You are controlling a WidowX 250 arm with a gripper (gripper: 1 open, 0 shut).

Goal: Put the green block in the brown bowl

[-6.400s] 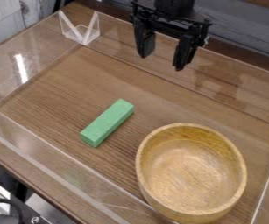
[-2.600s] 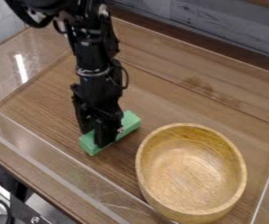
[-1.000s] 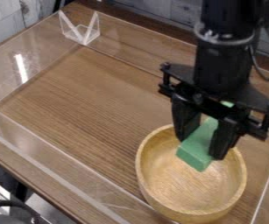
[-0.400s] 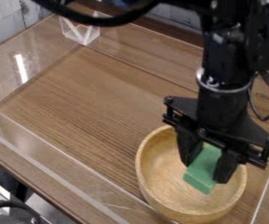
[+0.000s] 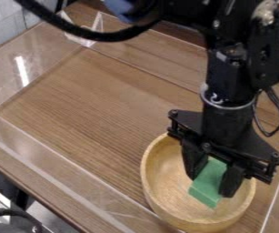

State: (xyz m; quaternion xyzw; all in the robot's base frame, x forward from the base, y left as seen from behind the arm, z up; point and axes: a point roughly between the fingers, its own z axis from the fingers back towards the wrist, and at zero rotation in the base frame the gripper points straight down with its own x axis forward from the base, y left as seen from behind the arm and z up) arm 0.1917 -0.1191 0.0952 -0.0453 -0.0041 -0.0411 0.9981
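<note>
Looks close to finished: has the block [image 5: 207, 190] picked up and brought to the bowl [image 5: 150, 177], with only the last lowering, if any is needed, and the release left to do. Shows the block clamped in the end effector [image 5: 212, 177], pressed together on it from both sides, with the green lower part sticking out below the fingertips. Sits within the outline of the bowl as seen from this camera, nearer the middle than the rim. Cannot tell from this one view whether it touches the bottom or hangs just above it; must count as not yet put down while gripped. Reaches in with the arm [image 5: 221, 68] from the top of the view, coming over the far side of the bowl and pointing down into it, with the black body hiding much of the far rim and part of the counter [image 5: 74, 123] behind. Leans the block at a slant in the view, rather than lying flat. Calls next for easing down if any gap remains, then opening the end effector and lifting straight up. Should watch for catching the wall while opening, or for tipping the block over on letting go, though likely to stay inside anyway.
</note>
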